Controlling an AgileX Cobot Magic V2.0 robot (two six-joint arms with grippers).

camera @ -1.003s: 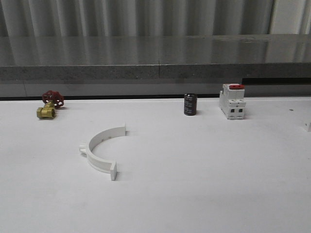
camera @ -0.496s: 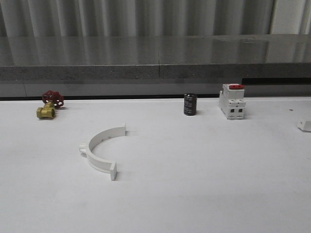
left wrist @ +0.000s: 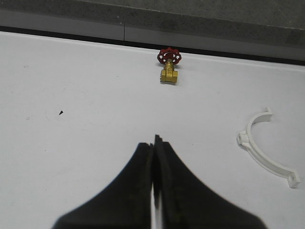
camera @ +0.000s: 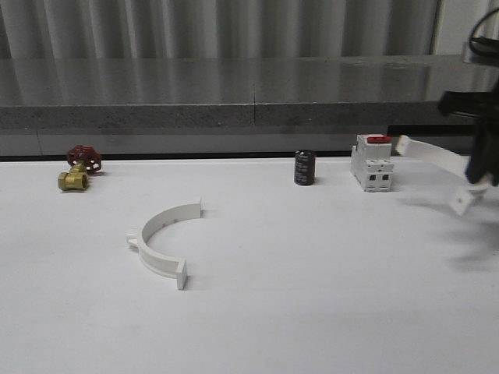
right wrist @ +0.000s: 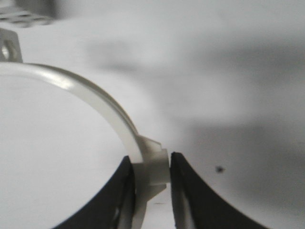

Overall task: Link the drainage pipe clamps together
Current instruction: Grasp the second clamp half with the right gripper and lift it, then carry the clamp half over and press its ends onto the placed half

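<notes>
One clamp [camera: 162, 239] lies flat left of table centre, open white table [camera: 312, 296] all round. Second clamp [camera: 437, 164] held aloft near right edge, beside breaker [camera: 372, 163], right gripper [right wrist: 151, 174] pinching its tab. Left gripper [left wrist: 155, 152] pressed together, holding nothing.

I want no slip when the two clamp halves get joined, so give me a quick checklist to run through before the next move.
1. Right hand shut on the carried clamp half, pinching its outer tab: ok.
2. Carried half off the table: ok.
3. Clamp half on the table lying alone, nothing touching it: ok.
4. Breaker and black cylinder stand at the back, off the path between the halves: ok.
5. Left hand shut, holding nothing, apart from the table half: ok.
6. Flanges lined up for mating: not ok, the halves are apart.
</notes>
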